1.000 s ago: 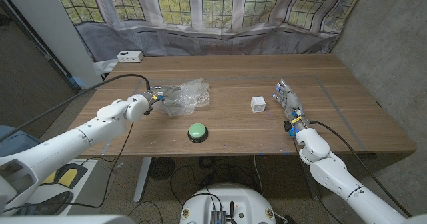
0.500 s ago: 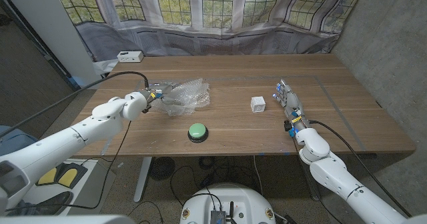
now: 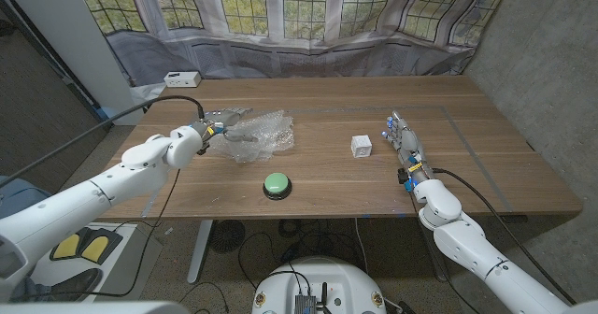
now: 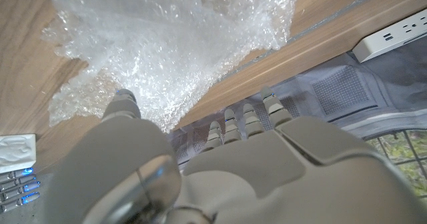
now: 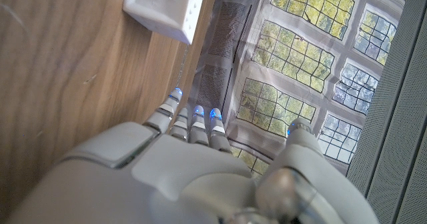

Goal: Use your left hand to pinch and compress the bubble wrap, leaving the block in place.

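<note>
A crumpled sheet of clear bubble wrap (image 3: 256, 135) lies on the wooden surface (image 3: 327, 178), left of centre and toward the far edge. The robot's left hand (image 3: 207, 130) is at the sheet's left edge. In the left wrist view the left hand (image 4: 200, 164) has its thumb raised above the plastic (image 4: 173, 57) while the other fingers (image 4: 243, 114) stand apart from it, clear of the sheet, so nothing is pinched yet and the hand is spread.

A small white block (image 3: 362, 146) sits well apart to the right of the wrap, with a green push button (image 3: 277, 184) nearer the front edge between them. The right hand (image 3: 404, 144) hovers edge-on above the table, to the right of the block, fingers straight and close together, holding nothing; the right wrist view shows the block (image 5: 163, 9) ahead of its fingertips (image 5: 193, 114), not touching.

To do the pinch well, the left hand likely needs to bring its fingers down onto a raised fold opposite the thumb, then squeeze steadily in place. Pulling sideways could drag the light sheet toward the button. The right hand is best kept motionless so the block is not nudged.
</note>
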You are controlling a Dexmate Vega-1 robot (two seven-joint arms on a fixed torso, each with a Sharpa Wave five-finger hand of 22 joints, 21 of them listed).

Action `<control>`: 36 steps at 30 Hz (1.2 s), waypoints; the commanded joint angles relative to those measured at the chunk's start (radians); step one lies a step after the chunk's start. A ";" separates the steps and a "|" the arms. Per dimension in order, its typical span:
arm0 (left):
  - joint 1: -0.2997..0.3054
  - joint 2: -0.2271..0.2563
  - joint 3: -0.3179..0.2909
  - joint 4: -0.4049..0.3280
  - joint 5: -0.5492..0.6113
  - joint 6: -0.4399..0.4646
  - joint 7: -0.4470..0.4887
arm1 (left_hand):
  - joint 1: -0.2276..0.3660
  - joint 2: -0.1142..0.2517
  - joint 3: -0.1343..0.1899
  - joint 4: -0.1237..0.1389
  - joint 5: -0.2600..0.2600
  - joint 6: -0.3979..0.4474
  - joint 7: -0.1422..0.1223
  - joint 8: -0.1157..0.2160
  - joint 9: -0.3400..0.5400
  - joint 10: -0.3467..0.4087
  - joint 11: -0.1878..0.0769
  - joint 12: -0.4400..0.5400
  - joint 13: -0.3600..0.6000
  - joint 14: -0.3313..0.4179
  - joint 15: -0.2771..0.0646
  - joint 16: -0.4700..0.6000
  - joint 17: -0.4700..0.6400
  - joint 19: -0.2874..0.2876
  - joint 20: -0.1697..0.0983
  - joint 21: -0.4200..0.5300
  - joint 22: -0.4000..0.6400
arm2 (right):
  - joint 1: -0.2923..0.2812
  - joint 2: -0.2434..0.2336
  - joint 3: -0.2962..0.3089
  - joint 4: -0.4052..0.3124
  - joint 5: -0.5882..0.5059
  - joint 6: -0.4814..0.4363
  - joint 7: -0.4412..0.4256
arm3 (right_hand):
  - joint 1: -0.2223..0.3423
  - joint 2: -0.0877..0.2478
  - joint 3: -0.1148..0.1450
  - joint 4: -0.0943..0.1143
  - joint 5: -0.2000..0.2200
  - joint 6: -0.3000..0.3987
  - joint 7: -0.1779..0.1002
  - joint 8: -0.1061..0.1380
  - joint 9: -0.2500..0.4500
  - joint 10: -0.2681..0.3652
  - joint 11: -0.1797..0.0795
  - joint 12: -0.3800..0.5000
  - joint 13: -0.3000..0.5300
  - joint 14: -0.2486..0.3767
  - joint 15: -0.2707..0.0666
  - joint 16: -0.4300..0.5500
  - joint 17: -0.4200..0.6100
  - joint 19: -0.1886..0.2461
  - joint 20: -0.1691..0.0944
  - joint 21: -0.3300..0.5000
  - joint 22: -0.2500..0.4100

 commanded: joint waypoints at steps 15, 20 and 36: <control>0.085 0.014 -0.108 -0.079 -0.109 -0.011 0.083 | -0.004 0.039 0.013 -0.004 0.003 0.058 0.050 0.022 -0.001 0.032 0.010 0.012 -0.023 0.034 -0.016 0.012 -0.002 0.036 -0.001 -0.012 0.003 | -0.003 0.002 0.004 0.002 -0.001 0.012 -0.001 | 0.002 0.001 -0.003 0.000 0.002 0.009 -0.005 0.002 0.003 0.010 0.004 -0.001 0.002 0.002 -0.001 -0.003 0.003 0.003 -0.006 0.001 0.004; 0.105 0.005 -0.134 -0.085 -0.173 -0.026 0.090 | -0.007 0.048 0.016 -0.002 0.001 0.062 0.049 0.021 -0.001 0.044 0.015 0.016 -0.028 0.041 -0.016 0.014 -0.003 0.037 -0.008 -0.016 0.003 | -0.003 0.004 0.004 0.006 0.000 0.018 0.003 | 0.002 0.001 -0.004 0.000 0.002 0.009 -0.005 0.002 0.003 0.010 0.003 -0.001 0.002 0.002 -0.002 -0.003 0.003 0.003 -0.006 0.001 0.004; 0.139 -0.074 -0.194 -0.012 -0.409 -0.155 0.144 | -0.044 0.096 0.023 0.022 -0.010 0.095 0.041 0.021 -0.002 0.103 0.038 0.031 -0.051 0.090 -0.007 0.023 -0.002 0.070 -0.024 -0.020 0.002 | -0.012 0.000 0.008 0.001 -0.008 0.028 0.000 | 0.003 0.001 -0.004 0.000 0.002 0.010 -0.003 0.002 0.003 0.010 0.003 -0.002 0.002 0.003 -0.002 -0.002 0.003 0.004 -0.007 0.001 0.003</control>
